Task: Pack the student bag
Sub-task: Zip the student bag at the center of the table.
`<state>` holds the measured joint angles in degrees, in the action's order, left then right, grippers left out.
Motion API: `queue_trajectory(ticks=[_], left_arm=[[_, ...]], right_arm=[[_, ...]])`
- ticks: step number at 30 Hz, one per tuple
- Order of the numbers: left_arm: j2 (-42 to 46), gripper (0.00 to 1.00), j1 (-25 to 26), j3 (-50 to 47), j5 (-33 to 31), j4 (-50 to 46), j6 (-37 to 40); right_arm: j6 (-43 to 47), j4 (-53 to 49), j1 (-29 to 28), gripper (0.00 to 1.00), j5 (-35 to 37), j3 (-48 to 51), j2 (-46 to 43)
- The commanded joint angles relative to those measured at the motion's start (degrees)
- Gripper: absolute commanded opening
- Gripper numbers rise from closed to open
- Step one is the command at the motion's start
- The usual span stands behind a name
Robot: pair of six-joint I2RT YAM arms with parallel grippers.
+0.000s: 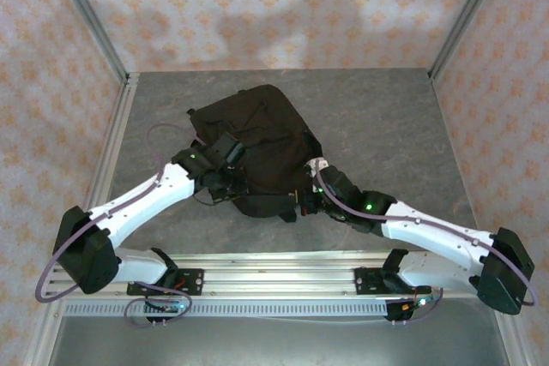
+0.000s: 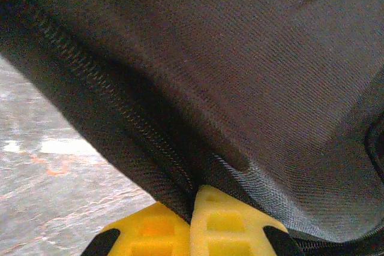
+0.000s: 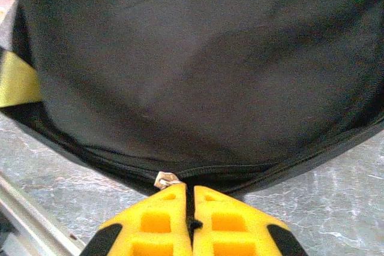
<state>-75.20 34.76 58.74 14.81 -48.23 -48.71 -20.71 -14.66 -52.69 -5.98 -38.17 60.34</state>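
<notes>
The student bag (image 1: 257, 139), a large black fabric backpack, lies in the middle of the grey table. My left gripper (image 1: 228, 179) is at its near left edge. In the left wrist view the yellow fingers (image 2: 191, 201) are shut, pinching a fold of the bag's fabric (image 2: 240, 76) beside the zip seam. My right gripper (image 1: 310, 200) is at the bag's near right corner. In the right wrist view its yellow fingers (image 3: 189, 191) are shut on a dark strip at the bag's zip, with the metal zip slider (image 3: 166, 180) at the left fingertip. The zip line (image 3: 240, 169) runs along the bag's lower edge.
The grey table (image 1: 386, 117) has free room right of and behind the bag. Patterned walls with metal posts close in three sides. A metal rail (image 1: 274, 267) runs along the near edge, also seen in the right wrist view (image 3: 36, 220). A yellow patch (image 3: 17, 79) shows beside the bag.
</notes>
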Motion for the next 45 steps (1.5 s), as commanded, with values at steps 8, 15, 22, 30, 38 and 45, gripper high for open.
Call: queue_trajectory(ticks=[8, 15, 22, 30, 38, 45], left_arm=[[-0.24, 0.0, -3.29, 5.57, -8.44, -16.24, 14.0], [-2.87, 0.02, -11.81, 10.3, -11.56, -17.63, 17.77], [3.47, 0.38, -14.29, 9.8, -5.65, -15.15, 12.12], [16.76, 0.61, -12.66, -5.13, 4.24, -8.38, -4.49], [15.28, 0.64, -10.84, -10.85, 4.76, -1.12, -10.32], [11.38, 0.62, -10.73, -9.61, 4.11, 1.11, -8.95]], right_arm=[[5.43, 0.74, 0.73, 0.0, -9.37, -4.98, 4.8], [6.75, 5.22, -3.79, 0.0, -13.08, -9.62, 11.5], [-0.16, 12.46, -5.39, 0.0, -9.11, -15.68, 22.42], [-2.69, 13.65, -5.41, 0.0, -10.86, -19.4, 26.85], [-3.59, 12.86, -5.43, 0.0, -10.34, -18.5, 26.28], [-3.91, 13.26, -5.42, 0.0, -9.17, -15.16, 23.77]])
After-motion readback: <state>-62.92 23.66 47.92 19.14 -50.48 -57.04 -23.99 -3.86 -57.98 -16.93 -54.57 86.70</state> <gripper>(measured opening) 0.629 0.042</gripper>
